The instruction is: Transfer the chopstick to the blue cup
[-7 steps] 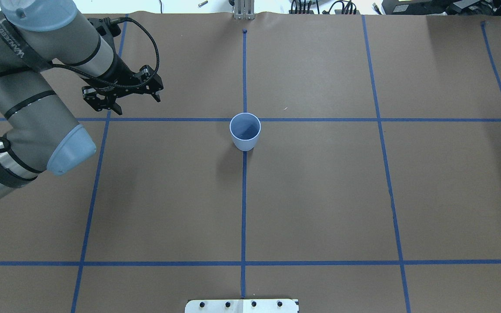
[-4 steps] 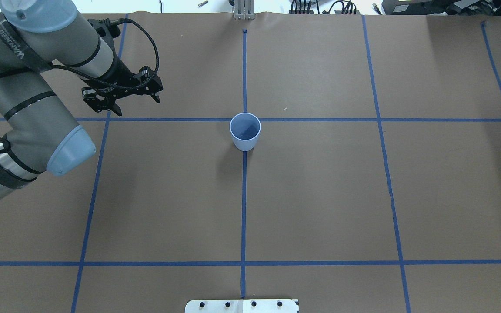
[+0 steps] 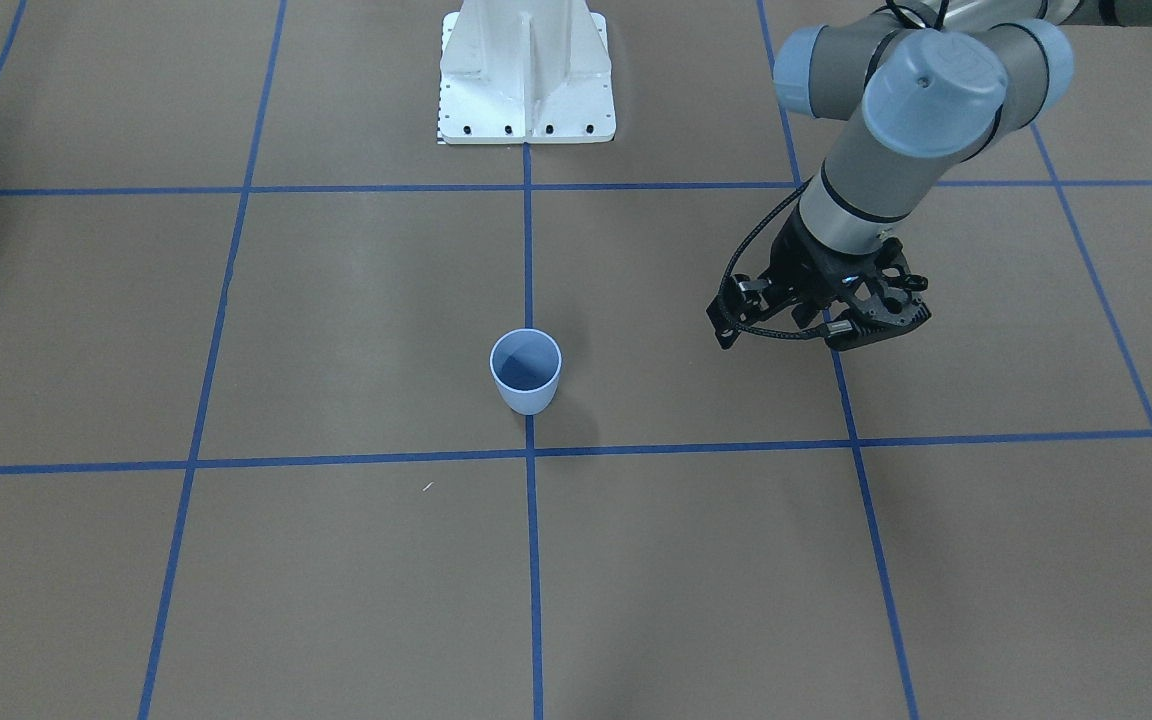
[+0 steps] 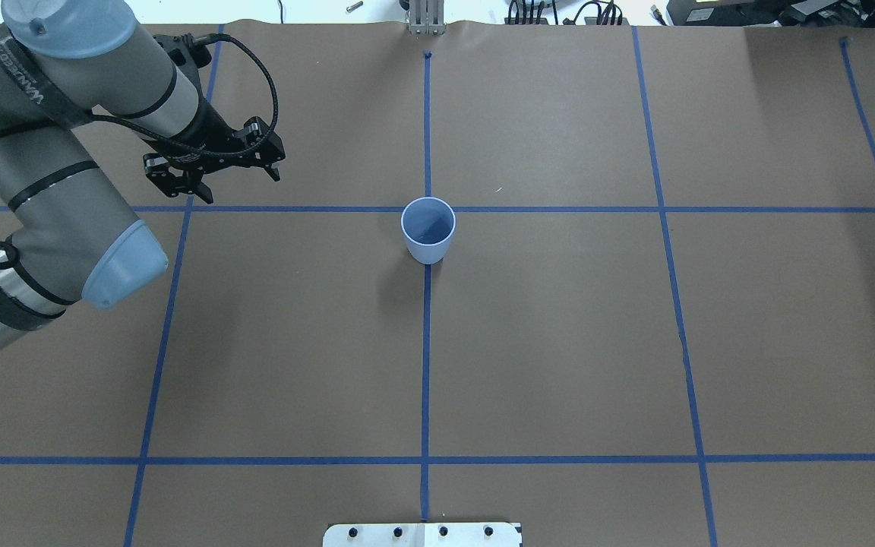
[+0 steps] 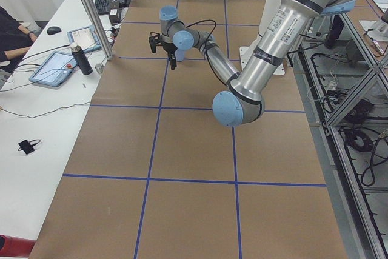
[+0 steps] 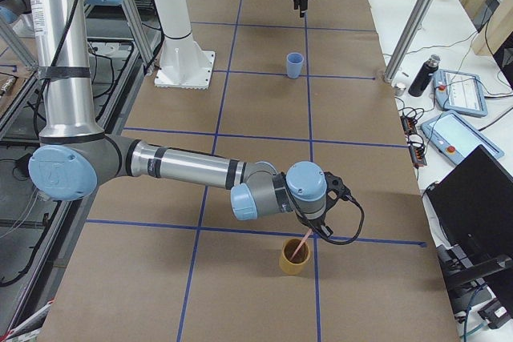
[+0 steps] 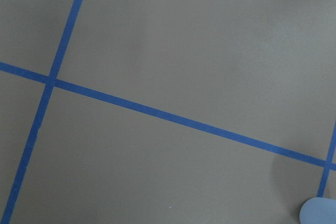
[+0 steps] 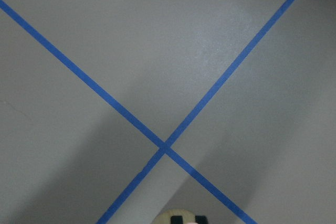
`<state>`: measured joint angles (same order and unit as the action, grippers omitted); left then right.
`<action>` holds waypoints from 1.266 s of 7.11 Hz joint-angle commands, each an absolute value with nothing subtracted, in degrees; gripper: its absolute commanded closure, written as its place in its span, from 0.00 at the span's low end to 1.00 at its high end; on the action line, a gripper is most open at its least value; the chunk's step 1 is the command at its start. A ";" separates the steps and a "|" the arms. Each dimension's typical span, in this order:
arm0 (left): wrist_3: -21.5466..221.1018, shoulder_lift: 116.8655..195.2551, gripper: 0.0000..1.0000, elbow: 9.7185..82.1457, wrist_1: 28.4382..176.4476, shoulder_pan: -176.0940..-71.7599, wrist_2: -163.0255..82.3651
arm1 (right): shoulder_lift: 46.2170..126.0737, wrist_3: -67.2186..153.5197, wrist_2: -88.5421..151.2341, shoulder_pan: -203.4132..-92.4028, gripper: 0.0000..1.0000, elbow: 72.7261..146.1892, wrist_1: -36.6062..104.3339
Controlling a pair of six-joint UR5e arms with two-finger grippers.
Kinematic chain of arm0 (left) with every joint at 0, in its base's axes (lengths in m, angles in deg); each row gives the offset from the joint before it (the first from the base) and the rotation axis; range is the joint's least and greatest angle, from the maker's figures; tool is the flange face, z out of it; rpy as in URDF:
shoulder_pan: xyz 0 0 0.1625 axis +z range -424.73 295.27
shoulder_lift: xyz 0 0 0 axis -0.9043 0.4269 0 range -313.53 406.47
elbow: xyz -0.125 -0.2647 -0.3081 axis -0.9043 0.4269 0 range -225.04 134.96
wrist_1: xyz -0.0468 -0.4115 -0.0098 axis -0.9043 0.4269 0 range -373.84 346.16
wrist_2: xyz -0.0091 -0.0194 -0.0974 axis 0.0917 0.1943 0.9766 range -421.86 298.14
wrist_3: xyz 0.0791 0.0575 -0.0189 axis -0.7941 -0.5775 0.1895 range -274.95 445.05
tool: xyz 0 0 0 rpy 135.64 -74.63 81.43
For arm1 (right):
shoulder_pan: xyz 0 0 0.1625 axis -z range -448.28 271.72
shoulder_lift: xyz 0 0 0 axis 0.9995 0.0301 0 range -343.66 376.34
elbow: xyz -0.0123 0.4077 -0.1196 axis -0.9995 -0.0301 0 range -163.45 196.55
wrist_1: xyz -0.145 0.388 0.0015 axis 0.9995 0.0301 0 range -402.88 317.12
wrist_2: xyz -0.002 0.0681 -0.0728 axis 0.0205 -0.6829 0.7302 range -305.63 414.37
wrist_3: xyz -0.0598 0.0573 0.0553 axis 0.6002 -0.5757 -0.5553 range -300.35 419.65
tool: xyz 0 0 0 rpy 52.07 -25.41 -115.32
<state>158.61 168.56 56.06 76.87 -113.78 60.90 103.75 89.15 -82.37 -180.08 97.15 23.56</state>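
The blue cup [image 4: 428, 228] stands upright and empty at the table's middle, on a tape crossing; it also shows in the front view [image 3: 526, 370] and the right view [image 6: 295, 64]. My left gripper [image 4: 238, 182] hangs open and empty above the table, well to the left of the cup [image 3: 791, 340]. A pink chopstick [image 6: 302, 246] leans in a tan cup [image 6: 294, 256] at the table's right end. My right gripper [image 6: 311, 226] is just above that cup at the stick's top; it is nearly shut, most likely on the stick. The tan cup's rim [image 8: 178, 217] shows in the right wrist view.
The brown paper table carries a blue tape grid [image 4: 426, 342]. The robot's white base plate [image 3: 526, 80] stands at the near edge. A side bench holds a dark bottle [image 6: 421, 76] and tablets [image 6: 461, 90]. A metal post [image 6: 413, 22] stands by the table's far edge.
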 commanded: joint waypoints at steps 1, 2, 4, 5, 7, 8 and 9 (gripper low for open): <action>158.61 168.46 0.02 56.73 76.69 -113.77 60.83 | 103.79 88.57 -85.09 -182.48 1.00 97.58 23.91; 158.61 168.63 0.02 57.26 75.30 -113.69 60.83 | 103.88 88.39 -87.46 -184.41 1.00 97.85 24.26; 158.61 168.81 0.02 57.62 75.02 -113.69 60.92 | 103.61 88.22 -88.54 -187.40 1.00 99.68 24.35; 158.61 168.72 0.02 57.53 75.02 -113.69 60.92 | 103.53 88.04 -88.54 -188.29 1.00 100.57 24.44; 158.61 168.63 0.02 57.44 75.02 -113.60 60.92 | 102.56 80.61 -88.54 -191.79 1.00 105.82 24.35; 158.70 168.63 0.02 57.44 75.02 -113.60 60.92 | 102.65 80.13 -88.54 -194.07 1.00 107.67 24.88; 158.61 168.55 0.02 57.18 75.02 -113.60 60.92 | 101.69 78.91 -88.46 -194.71 1.00 110.74 29.67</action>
<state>158.66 168.62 57.38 75.02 -113.61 60.92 102.43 80.54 -88.51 -193.23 107.51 26.00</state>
